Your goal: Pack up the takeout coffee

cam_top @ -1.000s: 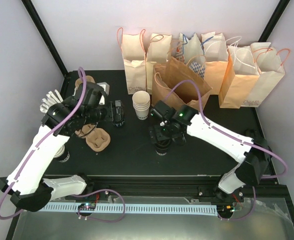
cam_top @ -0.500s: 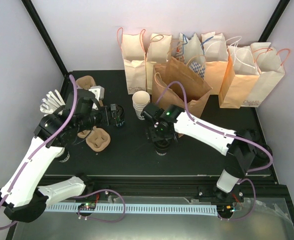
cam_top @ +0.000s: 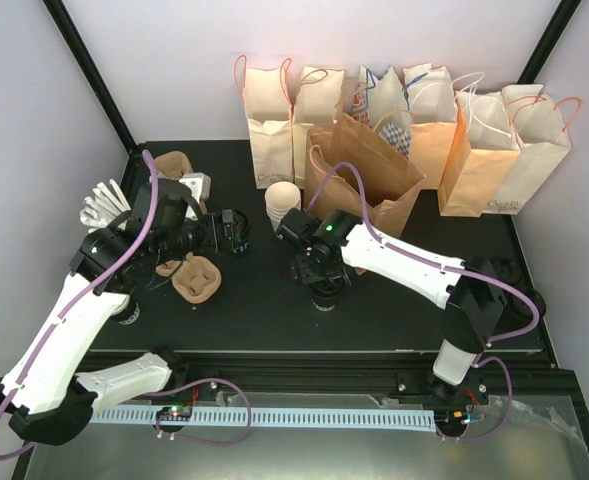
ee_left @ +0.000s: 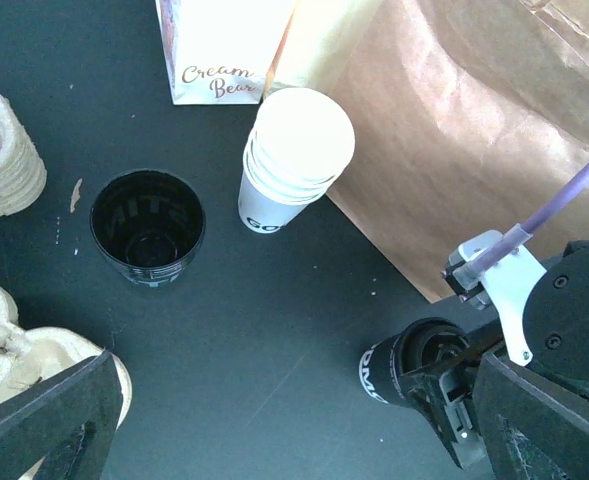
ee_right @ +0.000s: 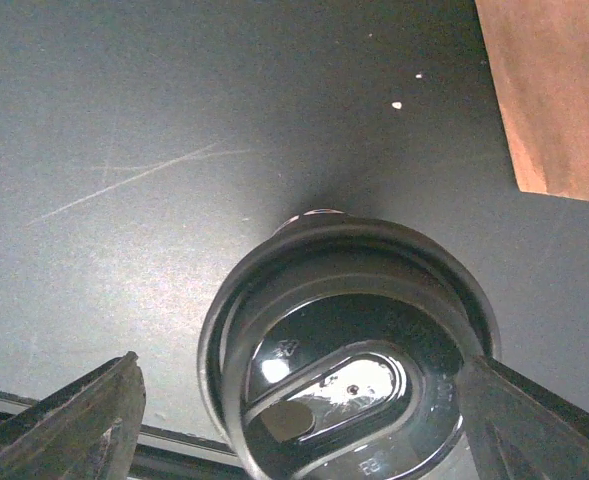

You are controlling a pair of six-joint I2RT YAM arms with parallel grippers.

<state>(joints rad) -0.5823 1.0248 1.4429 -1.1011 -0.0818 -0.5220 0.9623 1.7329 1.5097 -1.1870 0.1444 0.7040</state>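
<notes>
The takeout coffee (cam_top: 326, 296) is a black cup with white lettering and a black lid (ee_right: 346, 300), upright on the black table in front of the open brown bag (cam_top: 366, 182). My right gripper (cam_top: 324, 284) hangs straight over it, open. In the right wrist view the right gripper (ee_right: 304, 420) straddles the lid: the right finger (ee_right: 539, 425) meets the rim, the left finger (ee_right: 69, 425) stands apart. The left wrist view shows the cup (ee_left: 406, 370) under that gripper. My left gripper (cam_top: 236, 232) is open and holds nothing, to the left of the cup.
A stack of white cups (cam_top: 282, 210) stands just left of the brown bag. An open black cup (ee_left: 147, 230) sits further left. Pulp cup carriers (cam_top: 196, 278) lie at the left. A row of paper bags (cam_top: 414, 110) lines the back wall.
My right gripper has shifted slightly left over the lidded cup and its jaws have narrowed a little. My left arm has drawn back leftward, then held still.
</notes>
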